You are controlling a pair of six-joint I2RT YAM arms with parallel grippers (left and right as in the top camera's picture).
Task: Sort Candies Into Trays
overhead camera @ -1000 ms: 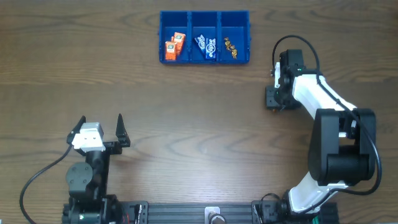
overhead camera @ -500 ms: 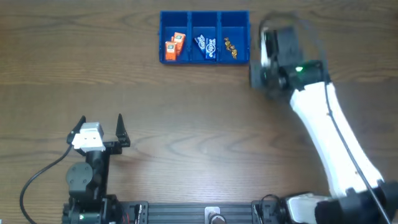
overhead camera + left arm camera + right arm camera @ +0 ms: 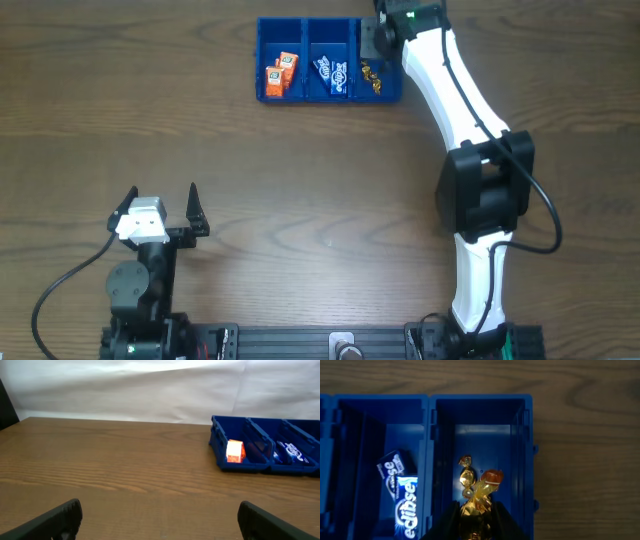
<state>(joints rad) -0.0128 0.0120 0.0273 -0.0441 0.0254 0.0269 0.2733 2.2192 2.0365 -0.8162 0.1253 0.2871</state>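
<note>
One gold foil-wrapped candy (image 3: 482, 491) is clenched in the right end effector (image 3: 474, 511), above the end bin of the blue plastic three-bin tray (image 3: 481, 398). Light, crinkly, probably slippery; pinch mid-body. Left end effector (image 3: 163, 197) released.

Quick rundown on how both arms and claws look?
Right arm: white shells, black joint housings, green light near the wrist, black cable looping off the elbow. Right claw: slim black fingers. Left arm: black, white block at the wrist, black base cable. Left claw: black pointed fingers.
</note>
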